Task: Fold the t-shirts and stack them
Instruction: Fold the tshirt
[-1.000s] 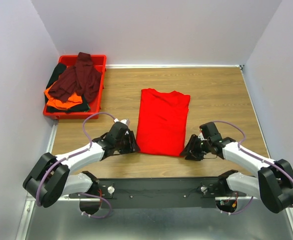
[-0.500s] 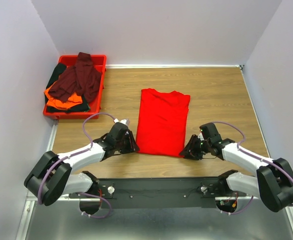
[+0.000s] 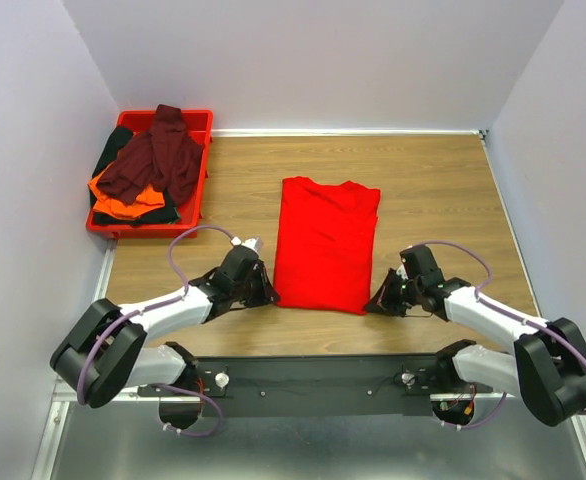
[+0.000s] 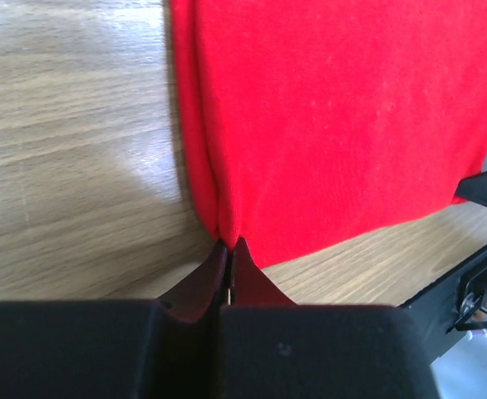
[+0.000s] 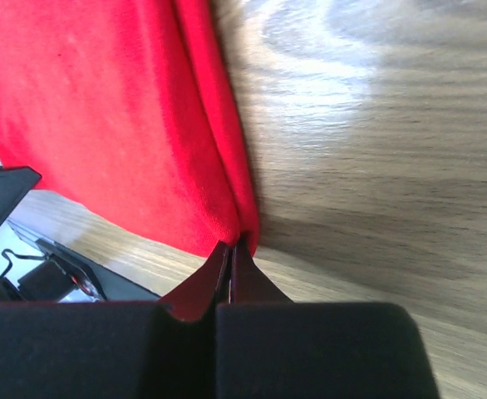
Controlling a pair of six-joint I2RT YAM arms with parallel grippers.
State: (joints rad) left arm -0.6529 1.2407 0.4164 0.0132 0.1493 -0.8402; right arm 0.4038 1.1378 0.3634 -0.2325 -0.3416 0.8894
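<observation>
The counter (image 3: 433,170) is a wooden board with a light brown grain that runs from side to side. A soft glare from the light falls on the wood in both wrist views. Pale lilac-grey walls (image 3: 313,60) close the counter on three sides. At the near edge a black rail (image 3: 313,375) carries the bases of both arms, and in front of it lies a grey metal sheet (image 3: 303,445). A thin purple cable (image 3: 178,245) loops over each arm.

A red plastic tray (image 3: 201,122) stands in the far left corner, against the left wall. In it lie three shirts in a loose heap: the dark maroon t-shirt (image 3: 158,160) on top, the orange t-shirt (image 3: 123,205) under it at the near side, and the black t-shirt (image 3: 108,160) at the bottom, hanging a little over the left rim.

The bright red t-shirt (image 3: 325,240) lies flat in the middle of the counter, folded to a long narrow shape, with the collar at the far end.

The left gripper (image 3: 263,297) sits low at the near left corner of this shirt. In the left wrist view its fingers are pressed together on the corner of the cloth. The right gripper (image 3: 375,306) is at the near right corner, and its fingers are closed on that corner in the same way.
</observation>
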